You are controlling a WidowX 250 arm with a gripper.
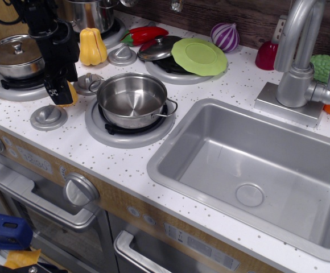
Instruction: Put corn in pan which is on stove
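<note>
Our black pincer [60,91] hangs low over the small pale-yellow ribbed plastic corn [71,92], covering most of it; only a sliver of yellow shows at its right edge. We cannot tell how far the jaws stand apart, nor whether they grip the corn at all. The corn sits on the white speckled surface [125,162] of the toy stove, just left of the shiny round stainless-steel pan [132,99], which rests lidless on the front grey burner ring with its black grate.

We judge the step in hand to be the grasp itself. To do it well, we should have the fingers straddle the corn's widest part low down, near the surface, since the domed, ribbed plastic will likely slip upward out of a high pinch. We close gently and squarely. A round grey knob [87,83] stands just beside the corn and another grey knob [48,117] lies in front, so we keep the fingers clear of both. Then we lift straight up, high enough to pass the pan's rim and its thin wire handle, before moving right.
</note>
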